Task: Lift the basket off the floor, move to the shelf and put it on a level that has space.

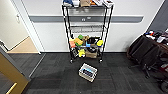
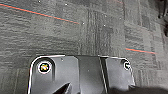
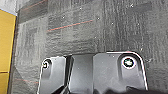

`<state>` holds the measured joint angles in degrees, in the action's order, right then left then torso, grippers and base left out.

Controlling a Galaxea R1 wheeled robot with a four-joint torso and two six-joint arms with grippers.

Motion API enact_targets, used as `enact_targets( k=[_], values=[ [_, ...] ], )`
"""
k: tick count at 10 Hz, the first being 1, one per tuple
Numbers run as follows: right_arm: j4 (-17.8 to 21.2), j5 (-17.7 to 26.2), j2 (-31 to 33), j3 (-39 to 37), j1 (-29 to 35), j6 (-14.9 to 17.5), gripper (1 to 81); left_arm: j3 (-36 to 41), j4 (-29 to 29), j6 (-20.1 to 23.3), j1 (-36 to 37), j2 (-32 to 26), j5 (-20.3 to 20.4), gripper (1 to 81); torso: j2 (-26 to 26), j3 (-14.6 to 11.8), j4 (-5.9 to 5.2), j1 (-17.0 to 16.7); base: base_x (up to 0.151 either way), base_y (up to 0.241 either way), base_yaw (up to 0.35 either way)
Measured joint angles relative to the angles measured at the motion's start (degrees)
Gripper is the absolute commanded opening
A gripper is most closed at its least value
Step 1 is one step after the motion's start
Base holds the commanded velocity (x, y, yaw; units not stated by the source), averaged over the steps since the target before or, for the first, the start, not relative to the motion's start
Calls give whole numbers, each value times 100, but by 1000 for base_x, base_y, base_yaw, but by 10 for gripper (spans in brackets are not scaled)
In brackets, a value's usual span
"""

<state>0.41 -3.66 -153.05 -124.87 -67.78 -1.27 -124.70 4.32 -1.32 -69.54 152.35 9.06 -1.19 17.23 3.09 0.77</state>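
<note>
Woven basket (image 1: 87, 72) on floor (image 1: 57, 75), before shelf (image 1: 87, 30) | wrists over carpet | finger state: cannot tell

Floor (image 1: 57, 75): matt dark carpet tiles, rough ribbed weave, faint stripes; same rough pile in both wrist views. Basket (image 1: 88, 72): pale woven sides, cloth-like light rim. Shelf (image 1: 86, 32): thin black metal posts, middle level (image 1: 86, 28) silvery wire grid. Doorway flooring (image 1: 23, 46): smooth tan wood. Wall (image 1: 50, 32): smooth, matt white.
</note>
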Motion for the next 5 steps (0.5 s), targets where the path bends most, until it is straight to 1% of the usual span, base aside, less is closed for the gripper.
enact_targets(
  k=[2, 4, 5],
  values=[
    [-4, 28, -20, 1, -107, 12, 811, -2, 0, -2, -33, -4, -24, 811, -2, 0, 0, -5, 89, 0, 0],
    [-1, -44, -12, 1, 4, 12, 811, -5, -2, 0, 77, 0, 30, 811, 0, 2, 0, 0, 91, 0, 0],
    [-4, -26, -20, 1, -41, 12, 811, -5, 0, -2, 44, 0, 17, 811, 0, 2, 0, 0, 92, 0, 0]
  ],
)
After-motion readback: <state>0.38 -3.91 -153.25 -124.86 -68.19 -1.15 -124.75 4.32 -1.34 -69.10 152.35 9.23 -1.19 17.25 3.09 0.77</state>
